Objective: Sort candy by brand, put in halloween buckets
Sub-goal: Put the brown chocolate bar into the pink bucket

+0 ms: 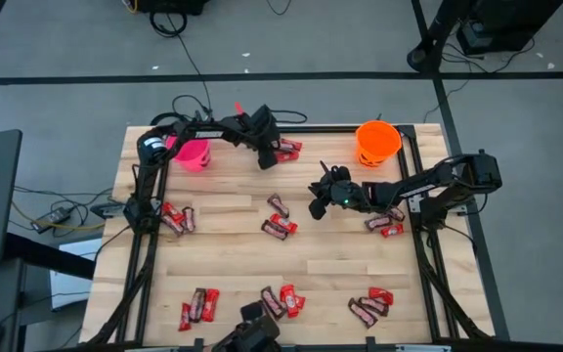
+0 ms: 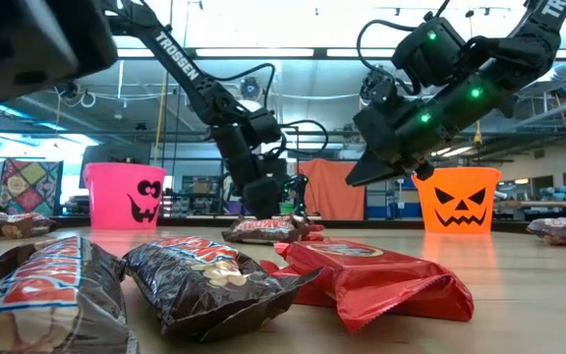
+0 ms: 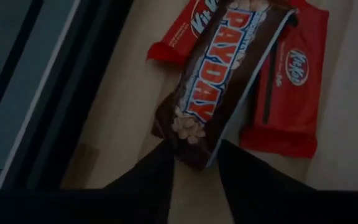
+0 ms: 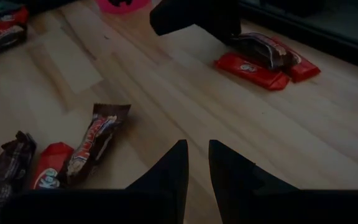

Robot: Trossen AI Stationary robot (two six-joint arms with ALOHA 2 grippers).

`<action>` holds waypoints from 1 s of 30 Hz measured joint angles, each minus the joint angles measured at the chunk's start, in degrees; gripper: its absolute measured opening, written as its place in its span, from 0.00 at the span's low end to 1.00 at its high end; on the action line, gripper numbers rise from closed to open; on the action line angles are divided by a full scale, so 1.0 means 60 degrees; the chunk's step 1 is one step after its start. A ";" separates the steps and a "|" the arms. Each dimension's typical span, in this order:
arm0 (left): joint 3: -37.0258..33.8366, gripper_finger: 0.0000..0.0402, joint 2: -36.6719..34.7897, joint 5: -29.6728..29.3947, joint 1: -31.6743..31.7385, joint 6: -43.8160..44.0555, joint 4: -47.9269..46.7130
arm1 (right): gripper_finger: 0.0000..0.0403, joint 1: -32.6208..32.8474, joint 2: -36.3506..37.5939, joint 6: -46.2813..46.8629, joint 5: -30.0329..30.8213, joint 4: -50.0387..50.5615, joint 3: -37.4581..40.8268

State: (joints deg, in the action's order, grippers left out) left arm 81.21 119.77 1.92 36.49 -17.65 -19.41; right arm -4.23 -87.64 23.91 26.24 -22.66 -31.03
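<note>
My left gripper (image 1: 266,158) is down at the table's far edge, shut on a dark brown candy bar (image 3: 219,87). That bar lies on top of two red bars (image 3: 288,87), between the pink bucket (image 1: 192,154) and the orange bucket (image 1: 377,142). My right gripper (image 1: 316,207) hovers above the table's middle. Its fingers (image 4: 179,163) are slightly open and hold nothing. Both buckets stand upright on the far part of the table. More red and brown bars lie scattered in small groups. My left gripper pinches the brown bar's near end (image 3: 191,152) between its two fingers (image 3: 160,171). It comes from above, slanting down, with the fingers in line with the bar's length. The bar still lies flat on the two red bars (image 2: 308,234).
Candy groups lie at the left (image 1: 176,217), in the middle (image 1: 280,227), at the right (image 1: 384,223) and along the near edge (image 1: 281,298). Black frame rails (image 1: 420,196) run along the table's sides. Bare wood shows between the groups.
</note>
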 joint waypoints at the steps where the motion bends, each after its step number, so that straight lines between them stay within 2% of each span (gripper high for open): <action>1: 0.0000 0.23 0.0000 0.0103 0.0002 0.0000 0.0107 | 0.19 0.0009 0.0000 -0.0008 -0.0026 0.0013 0.0000; 5: 0.0000 0.06 -0.0004 0.0528 -0.0011 -0.0007 0.0383 | 0.19 0.0149 0.0000 -0.0023 -0.0066 0.0051 0.0000; 7: 0.0000 0.02 -0.0004 0.0669 -0.0011 -0.0011 0.0463 | 0.19 0.0215 0.0000 -0.0020 -0.0069 0.0069 0.0000; 14: 0.0000 0.01 -0.0106 0.0428 -0.0011 -0.0003 0.0133 | 0.19 0.0267 0.0000 0.0291 0.0087 -0.0078 0.0004; 19: 0.0000 0.01 -0.0731 -0.0351 -0.0019 0.0227 -0.0826 | 0.18 0.0223 0.0000 0.0529 0.0140 -0.0548 0.0007; 24: 0.0000 0.01 -0.1617 -0.0688 -0.0020 0.0468 -0.1997 | 0.15 0.0176 -0.0032 0.0524 0.0254 -0.1523 0.0007; 30: 0.0000 0.01 -0.2883 -0.2039 -0.0045 0.0526 -0.3549 | 0.10 0.0464 -0.0036 0.0090 0.1777 -0.1931 0.0007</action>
State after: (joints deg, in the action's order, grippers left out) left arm 81.21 102.47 -10.31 36.22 -14.50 -40.70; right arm -1.45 -87.85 24.44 36.90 -34.24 -30.98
